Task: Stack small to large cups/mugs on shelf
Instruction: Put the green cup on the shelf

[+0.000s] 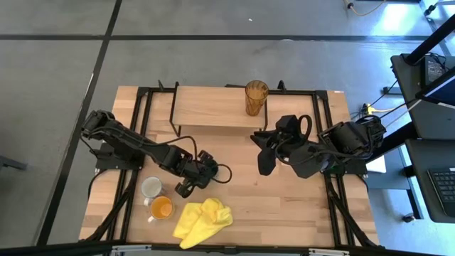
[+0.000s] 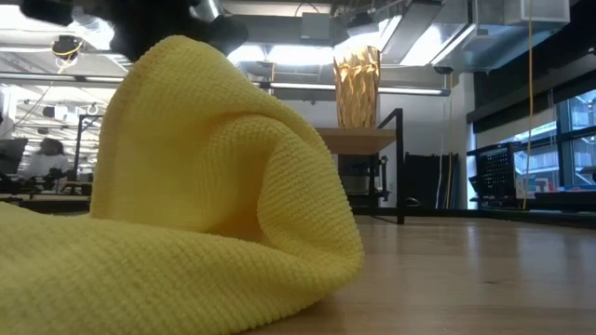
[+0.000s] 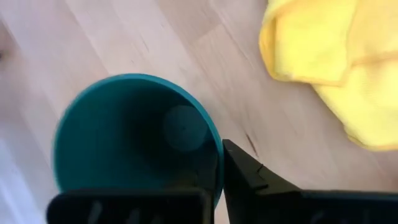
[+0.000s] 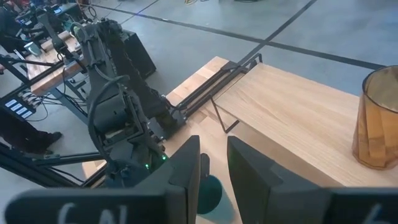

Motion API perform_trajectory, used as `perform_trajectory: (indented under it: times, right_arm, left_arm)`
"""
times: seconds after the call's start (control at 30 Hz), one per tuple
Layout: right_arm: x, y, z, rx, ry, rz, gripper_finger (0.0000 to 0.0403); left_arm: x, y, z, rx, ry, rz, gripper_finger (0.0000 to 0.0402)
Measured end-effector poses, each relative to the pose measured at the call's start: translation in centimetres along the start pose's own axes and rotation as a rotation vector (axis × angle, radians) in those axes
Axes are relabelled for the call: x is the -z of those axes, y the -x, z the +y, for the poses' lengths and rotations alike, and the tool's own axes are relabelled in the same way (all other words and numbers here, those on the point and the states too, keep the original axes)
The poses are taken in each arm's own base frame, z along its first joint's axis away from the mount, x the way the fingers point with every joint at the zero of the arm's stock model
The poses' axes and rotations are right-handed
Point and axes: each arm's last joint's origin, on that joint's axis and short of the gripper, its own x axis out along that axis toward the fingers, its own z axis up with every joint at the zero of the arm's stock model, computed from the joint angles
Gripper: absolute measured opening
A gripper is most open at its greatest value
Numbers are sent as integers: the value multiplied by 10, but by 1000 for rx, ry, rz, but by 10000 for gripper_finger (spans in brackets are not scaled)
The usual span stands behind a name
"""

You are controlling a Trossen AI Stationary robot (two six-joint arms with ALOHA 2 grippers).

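Observation:
The tall amber tumbler [image 1: 257, 97] stands upright on its base at the right end of the shelf [image 1: 206, 108]; it also shows in the low view [image 2: 357, 86]. My left gripper [image 1: 186, 186] is shut on the dark green cup [image 3: 124, 137], to the right of the white-grey mug [image 1: 151, 187]. The small orange mug [image 1: 161, 208] stands on the table just nearer than the white-grey mug. My right gripper [image 1: 264, 165] is open and empty over the table, near the shelf's right end. In the high view the left gripper hides the cup. My left gripper holds the green cup by its rim wall [image 3: 214, 158], one finger inside the cup and one finger [image 3: 249, 177] outside. The fingers come from above, pointing down. The cup is upright with its mouth up. I cannot tell whether it is on the table or lifted.
A crumpled yellow cloth [image 1: 204, 220] lies near the table's front edge, right of the mugs, and fills the near part of the low view [image 2: 186, 186]. Bare tabletop [image 1: 284, 206] lies between the two arms. Black frame rails run along both table sides.

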Motion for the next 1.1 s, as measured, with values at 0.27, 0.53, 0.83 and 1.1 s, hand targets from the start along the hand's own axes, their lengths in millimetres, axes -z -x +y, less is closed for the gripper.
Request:
perform_trajectory:
  times: [0.27, 0.53, 0.83, 1.1]
  right_arm:
    - [-5, 13, -8, 43, -2, -66, 83]
    - [1, 51, -27, 83, 8, -109, 83]
    - [11, 61, -28, 81, -5, -119, 83]
    - [21, 54, -26, 106, -37, -141, 83]
  left_arm:
    - [-13, 36, 29, -20, 81, -3, 4]
    - [-15, 111, 95, -125, 219, -59, 2]
    - [26, 164, 175, -286, 453, -139, 1]
    - [26, 130, 208, -247, 440, -94, 1]
